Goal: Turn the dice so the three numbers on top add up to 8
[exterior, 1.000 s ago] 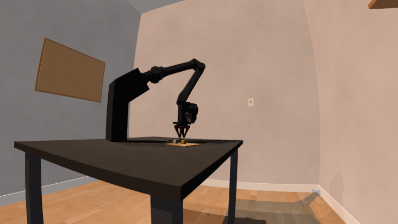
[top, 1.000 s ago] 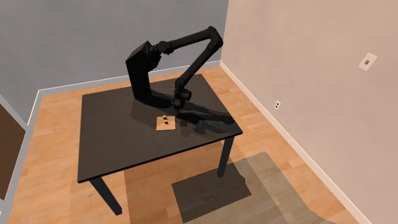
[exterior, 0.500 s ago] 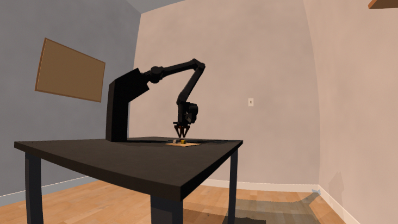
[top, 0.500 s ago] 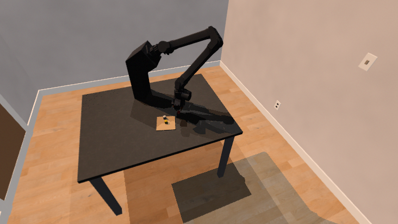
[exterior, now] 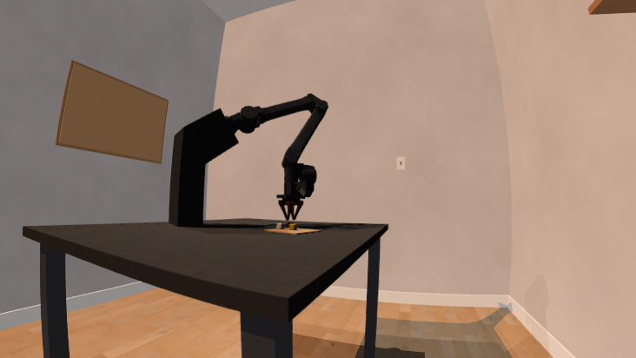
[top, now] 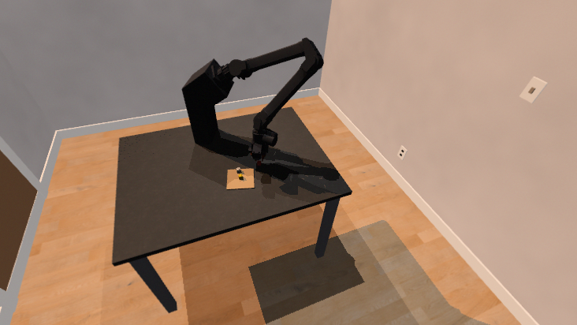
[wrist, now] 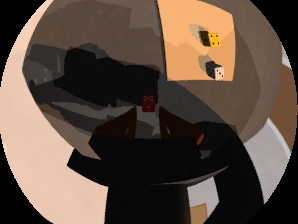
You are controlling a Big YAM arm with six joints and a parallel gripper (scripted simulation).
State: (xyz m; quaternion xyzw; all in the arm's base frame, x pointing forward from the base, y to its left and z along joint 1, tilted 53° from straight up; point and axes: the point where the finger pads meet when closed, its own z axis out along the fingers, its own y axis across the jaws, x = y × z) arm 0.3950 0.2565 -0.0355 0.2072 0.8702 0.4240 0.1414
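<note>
Pincer [top: 260, 160] [exterior: 290, 218] [wrist: 147, 110] partly open, pipped red die [top: 258, 163] [wrist: 148, 104] nearby, yellow die [top: 240, 177] [exterior: 292, 227] [wrist: 214, 39], white die [top: 238, 169] [exterior: 279, 225] [wrist: 216, 71] on tan mat [top: 238, 184] [exterior: 302, 231] [wrist: 180, 62]

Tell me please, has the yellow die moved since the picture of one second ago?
No, the yellow die keeps its place on the mat, judged against the table's edge.
</note>
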